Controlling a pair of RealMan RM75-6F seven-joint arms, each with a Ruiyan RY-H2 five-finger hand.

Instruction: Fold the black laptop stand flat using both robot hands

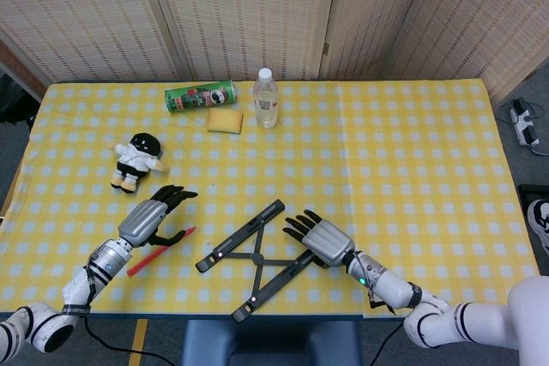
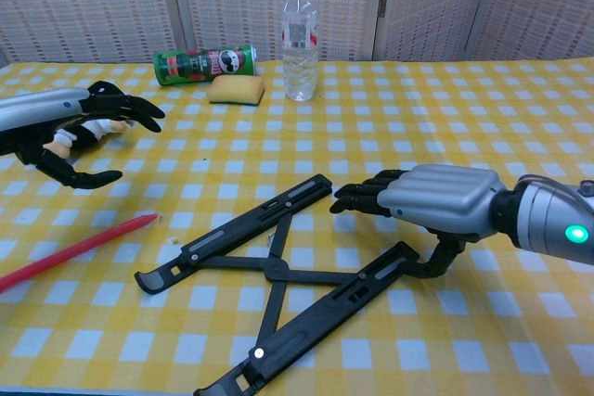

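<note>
A: Report the work surface and the task item.

B: The table (image 1: 412,143) carries the black laptop stand (image 1: 255,257) near its front edge, between the two arms. The stand lies low, its two rails splayed apart in an X about the crossed struts; judged not yet folded flat.

A: State of each robot hand?

B: The right robot hand (image 2: 436,201) sits low over the near rail's far end, fingers extended and spread, thumb down beside the rail. It grips nothing; contact cannot be confirmed. This placement suits pushing the rail inward. The left robot hand (image 1: 153,218) hovers well apart from the stand, fingers spread, holding nothing.

A: Surrounding items and obstructions?

B: A red pen (image 1: 159,249) lies under the left robot hand, between it and the stand: a possible snag. Plush toy (image 1: 135,160), chip can (image 1: 200,95), sponge (image 1: 225,119) and water bottle (image 1: 267,99) stand well clear.
</note>
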